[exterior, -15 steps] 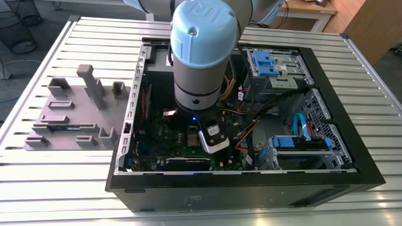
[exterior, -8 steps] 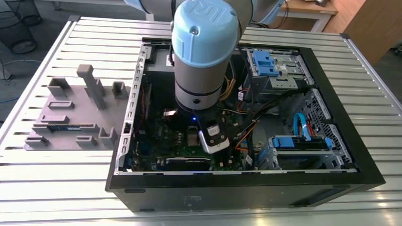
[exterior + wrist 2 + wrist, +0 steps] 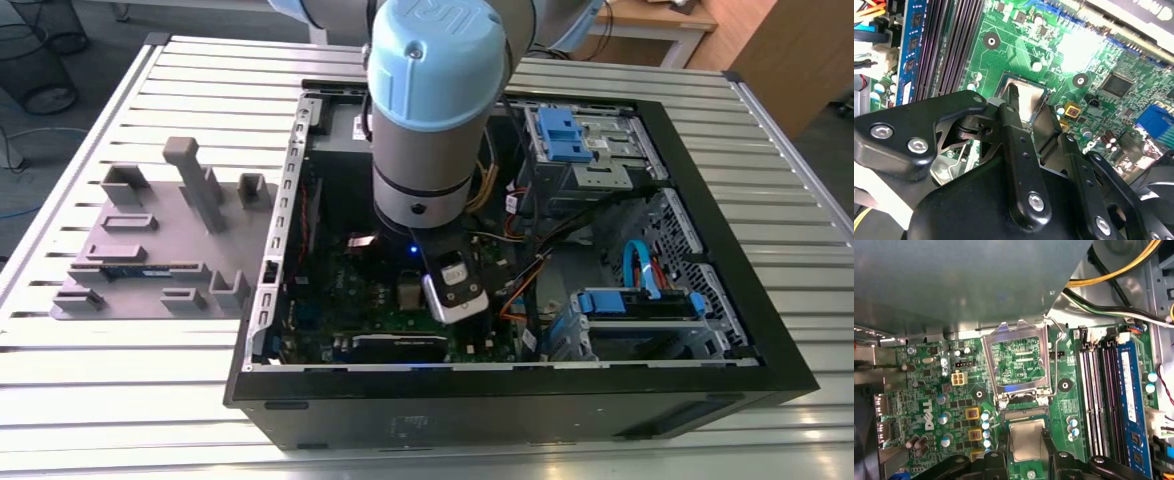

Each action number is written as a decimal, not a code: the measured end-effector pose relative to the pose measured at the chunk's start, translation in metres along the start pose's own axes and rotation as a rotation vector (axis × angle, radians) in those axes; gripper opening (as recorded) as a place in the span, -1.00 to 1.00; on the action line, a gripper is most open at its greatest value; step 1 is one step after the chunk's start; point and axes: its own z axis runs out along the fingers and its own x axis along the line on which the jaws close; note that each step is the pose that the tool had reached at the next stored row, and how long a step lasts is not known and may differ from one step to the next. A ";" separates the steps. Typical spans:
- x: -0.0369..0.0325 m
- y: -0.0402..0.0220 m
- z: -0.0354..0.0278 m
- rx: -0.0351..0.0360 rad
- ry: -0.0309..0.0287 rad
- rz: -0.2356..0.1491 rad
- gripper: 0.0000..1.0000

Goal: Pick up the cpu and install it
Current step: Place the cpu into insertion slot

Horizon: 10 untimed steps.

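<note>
gripper [image 3: 1029,105]: narrow, fingers [image 3: 1019,145] clamped on opposite edges of the cpu [image 3: 1028,95].
cpu: at the open socket [image 3: 1024,414] on the green motherboard [image 3: 929,385], just beside the raised load plate [image 3: 1014,334].
print: white lettering [image 3: 928,415] on the motherboard.

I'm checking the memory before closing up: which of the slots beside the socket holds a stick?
The one farthest from the cpu: it carries a blue memory stick, while the dark slots nearer the cpu stand empty.

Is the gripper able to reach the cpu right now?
Probably yes. The gripper is right at the cpu, and the socket frame stands open, away from it, so nothing looks in the way.
</note>
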 end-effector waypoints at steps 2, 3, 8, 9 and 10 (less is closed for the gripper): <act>-0.0001 0.0017 0.0012 -0.0001 0.0003 -0.007 -0.22; 0.0000 0.0023 0.0019 -0.0002 0.0004 -0.013 -0.22; -0.0019 0.0031 0.0035 0.0082 0.0038 -0.033 -0.22; -0.0025 0.0031 0.0035 0.0140 0.0057 -0.035 -0.22; -0.0030 0.0032 0.0035 0.0201 0.0076 -0.037 -0.22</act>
